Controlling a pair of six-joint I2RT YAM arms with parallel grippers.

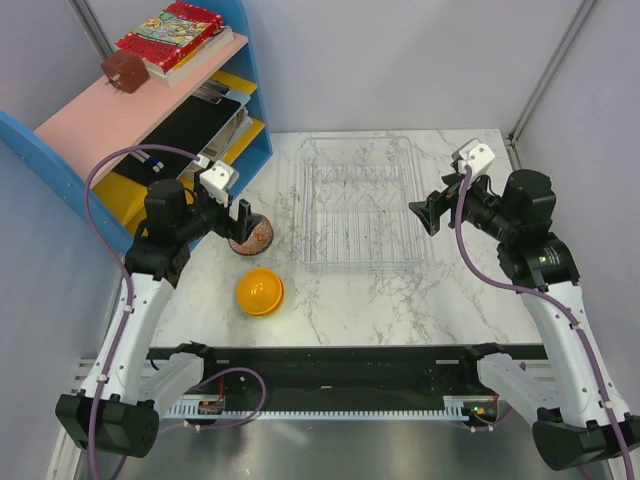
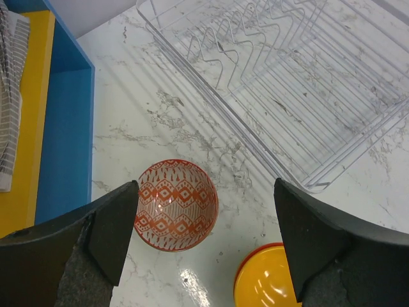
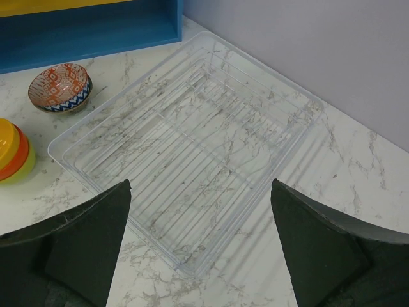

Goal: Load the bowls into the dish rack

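The clear plastic dish rack lies on the marble table and holds nothing; it also shows in the left wrist view and the right wrist view. A bowl with an orange-red diamond pattern inside and a blue-and-white pattern outside sits left of the rack. An orange-yellow bowl tops a stack on a red-orange bowl and a yellow-green one. My left gripper hangs open above the patterned bowl. My right gripper is open over the rack's right edge.
A blue-and-pink shelf unit stands at the back left with books on top; its blue side wall is close to the patterned bowl. Grey walls close the back and right.
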